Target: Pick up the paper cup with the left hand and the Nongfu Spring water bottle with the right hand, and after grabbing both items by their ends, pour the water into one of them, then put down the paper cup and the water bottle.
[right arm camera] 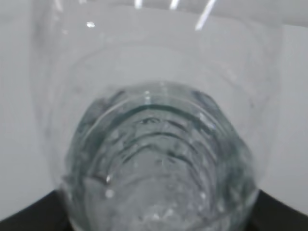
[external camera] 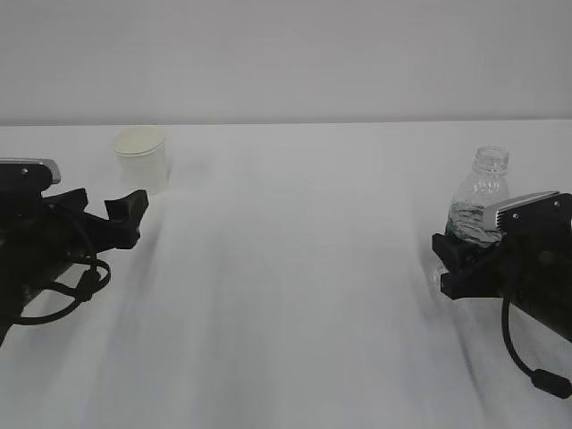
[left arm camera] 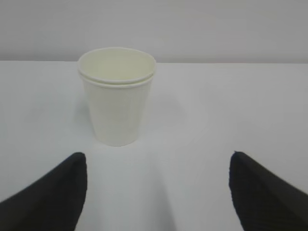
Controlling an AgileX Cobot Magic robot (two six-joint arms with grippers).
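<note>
The white paper cup (external camera: 143, 158) stands upright on the table at the back left, and its cream inside shows in the left wrist view (left arm camera: 117, 96). My left gripper (external camera: 107, 213) (left arm camera: 156, 163) sits just in front of the cup, open wide, with nothing between its black fingers. At the right, the clear Nongfu Spring water bottle (external camera: 483, 192) stands upright and capless, with water (external camera: 472, 223) in its lower part. My right gripper (external camera: 458, 257) (right arm camera: 154, 211) is shut on the bottle's lower body (right arm camera: 154, 159). The fingers partly hide the bottle's base.
The white table (external camera: 295, 295) runs back to a plain pale wall. Black cables hang from both wrists, the left cable (external camera: 63, 295) and the right cable (external camera: 527, 366), near the front edge.
</note>
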